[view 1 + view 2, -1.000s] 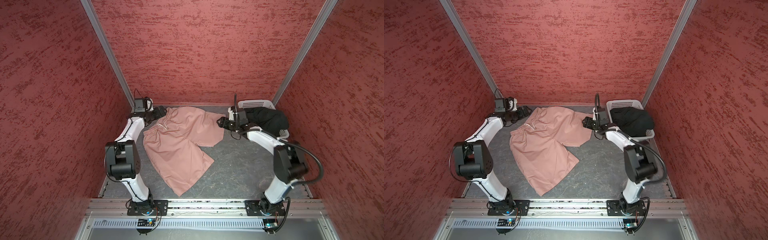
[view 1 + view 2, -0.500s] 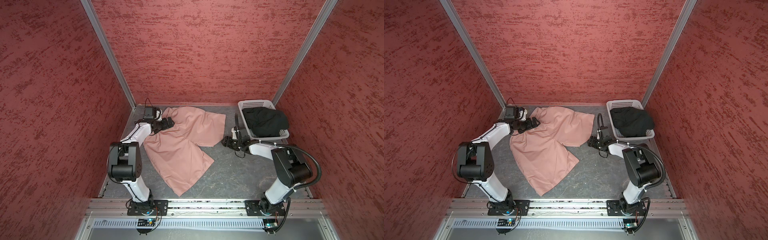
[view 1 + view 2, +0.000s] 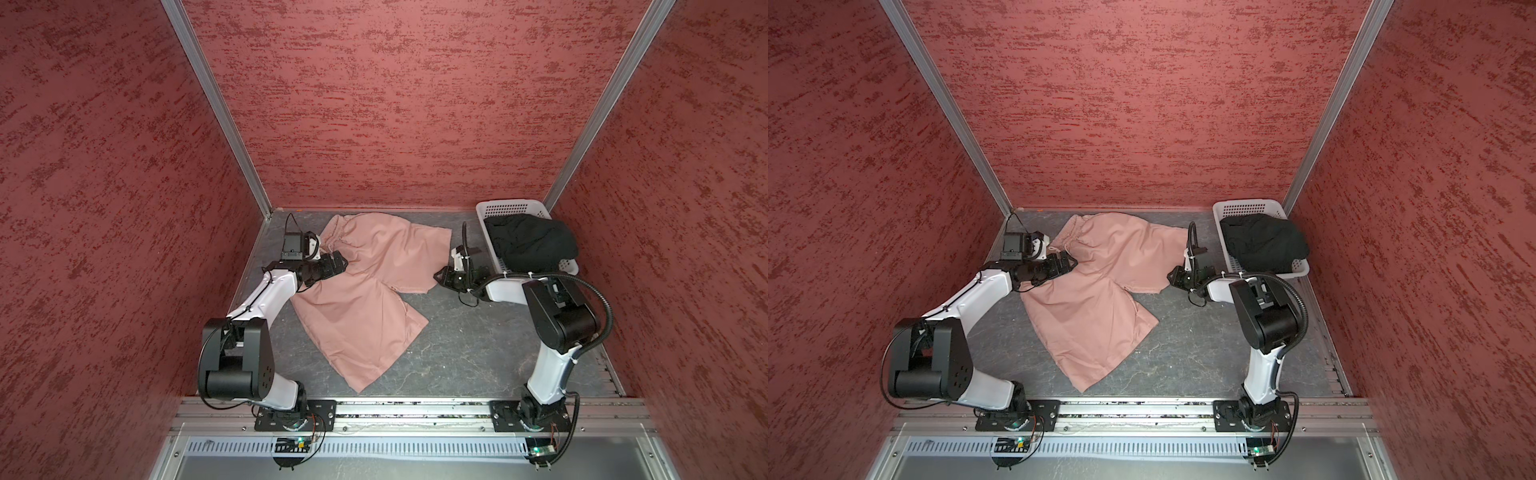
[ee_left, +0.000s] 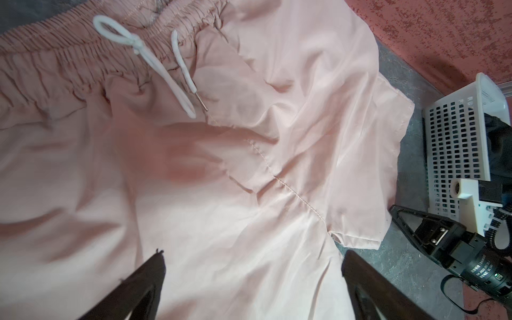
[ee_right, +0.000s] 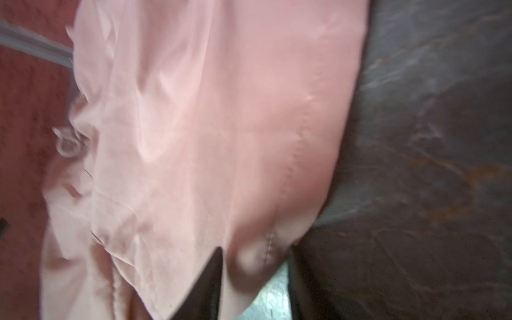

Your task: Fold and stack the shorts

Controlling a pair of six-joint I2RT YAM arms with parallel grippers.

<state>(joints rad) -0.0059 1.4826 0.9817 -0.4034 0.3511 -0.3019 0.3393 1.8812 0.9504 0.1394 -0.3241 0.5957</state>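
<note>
The pink shorts are spread on the table, the black shorts heaped in the basket. The fabric is judged light, limp and slippery, best pinched at hems or waistband. The left jaws are held wide apart above the pink shorts. The right jaws are seen close around 1 hem corner; whether it is clamped cannot be told.

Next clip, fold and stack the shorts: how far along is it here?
Done: nothing folded yet; the pink shorts lie spread on the table. In hand: the right end effector has a leg hem between its jaws, grip unclear in the blur; the left end effector is open above the fabric. Left: both folds and the stacking; the black shorts sit heaped in the white basket.
</note>
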